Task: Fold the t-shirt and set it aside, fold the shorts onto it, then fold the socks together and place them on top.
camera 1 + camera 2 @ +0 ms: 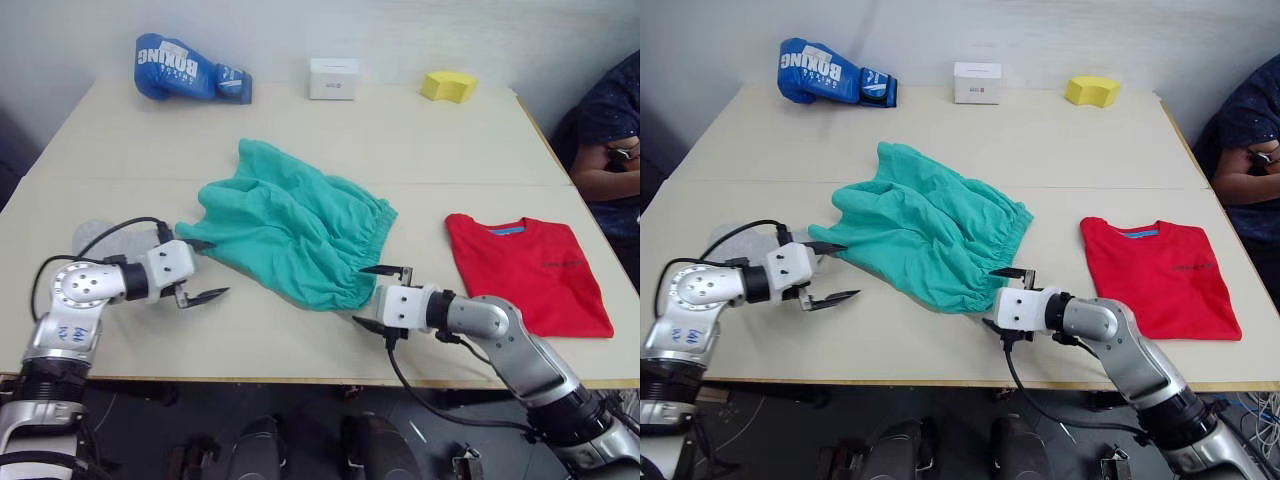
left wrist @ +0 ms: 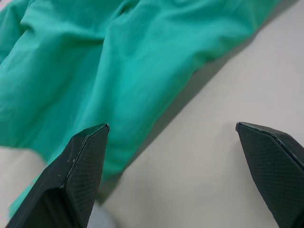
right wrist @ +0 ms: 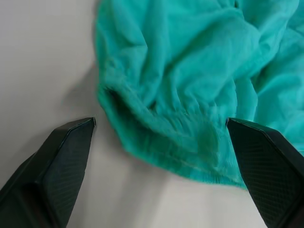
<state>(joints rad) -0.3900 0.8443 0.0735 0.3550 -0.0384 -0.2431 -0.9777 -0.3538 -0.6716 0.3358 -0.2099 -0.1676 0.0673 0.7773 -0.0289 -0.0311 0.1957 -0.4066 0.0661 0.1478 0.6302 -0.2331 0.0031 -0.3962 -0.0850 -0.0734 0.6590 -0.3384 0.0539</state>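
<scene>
One shorts [image 1: 290,235], one t-shirt [image 1: 528,270], one glove [image 1: 188,68].

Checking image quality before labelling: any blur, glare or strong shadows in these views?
Left eye view: even light, no glare, soft shadow under the shorts. Left wrist view: the shorts' edge casts a dark shadow on the table. Right wrist view: waistband slightly soft, fingertips sharp.

Socks [image 1: 100,238] partly behind left arm.
</scene>
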